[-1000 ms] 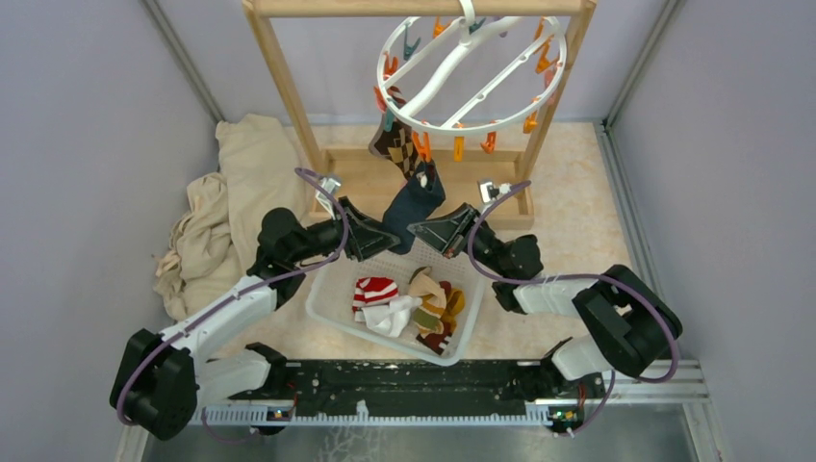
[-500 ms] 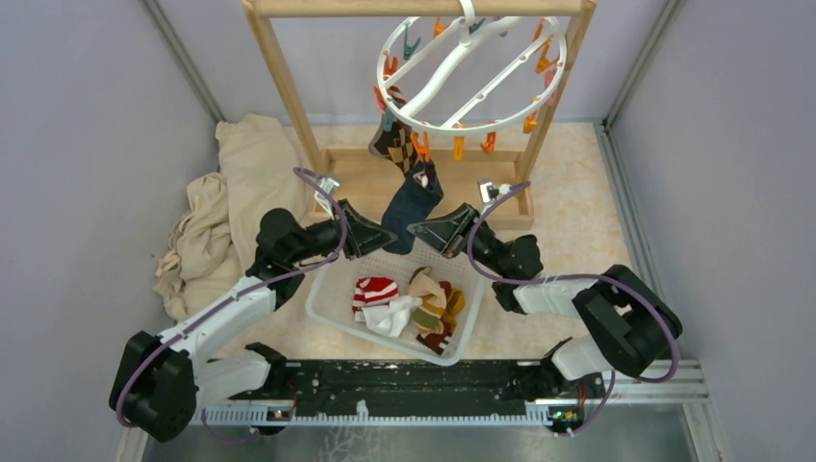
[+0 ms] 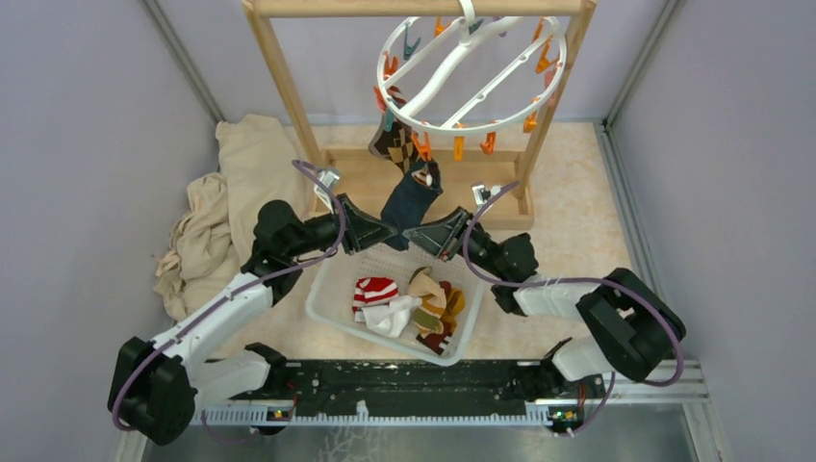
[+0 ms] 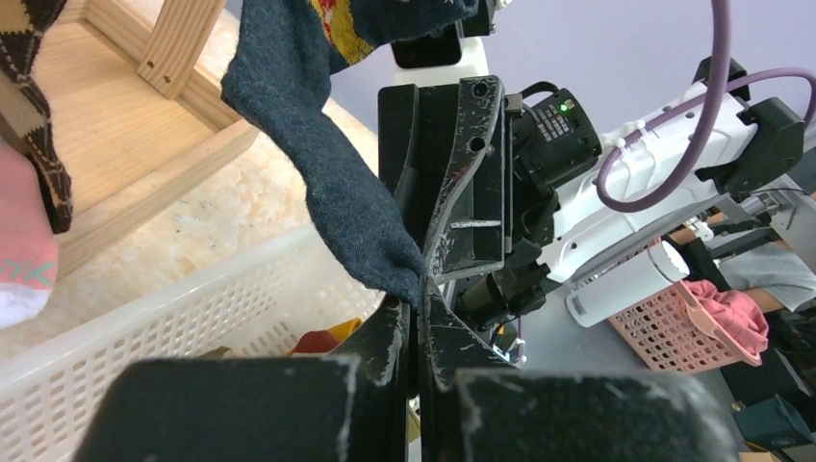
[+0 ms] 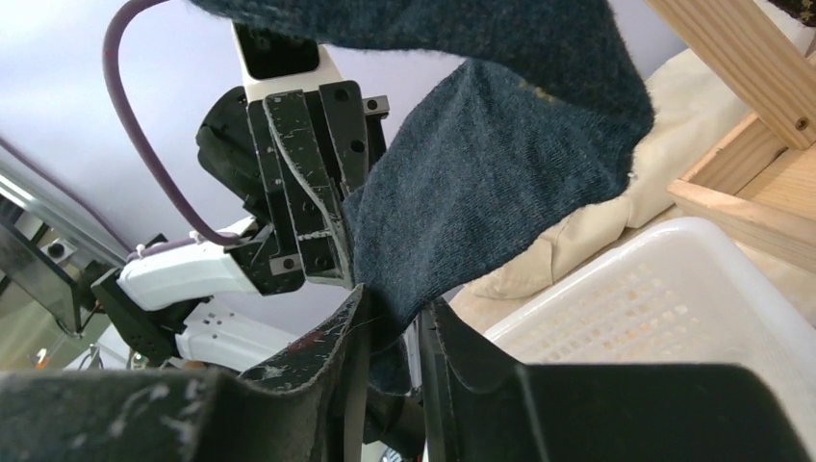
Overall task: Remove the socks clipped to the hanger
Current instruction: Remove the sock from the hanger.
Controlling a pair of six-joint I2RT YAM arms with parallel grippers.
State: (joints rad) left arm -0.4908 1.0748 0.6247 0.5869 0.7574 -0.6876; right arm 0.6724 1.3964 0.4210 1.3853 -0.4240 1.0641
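The white ring hanger (image 3: 471, 72) with orange and teal clips hangs from the wooden frame. A navy sock (image 3: 411, 197) and a brown argyle sock (image 3: 393, 142) dangle from clips at its near left rim. My left gripper (image 3: 390, 234) is shut on the navy sock's (image 4: 337, 183) lower tip, as the left wrist view shows at the left gripper (image 4: 420, 294). My right gripper (image 3: 416, 234) faces it from the right. In the right wrist view the right gripper (image 5: 390, 313) has parted jaws with the navy sock (image 5: 500, 173) hanging between them. A pink sock (image 4: 19, 250) shows at the left edge of the left wrist view.
A white perforated basket (image 3: 332, 308) below both grippers holds a red-white striped sock (image 3: 375, 289), a white one (image 3: 395, 316) and mustard ones (image 3: 438, 303). The wooden frame (image 3: 289, 96) stands behind. A beige cloth (image 3: 231, 212) lies at the left.
My left gripper has shut on the navy sock's tip. My right gripper, shut on the sock before, has parted its jaws and shifted slightly left.
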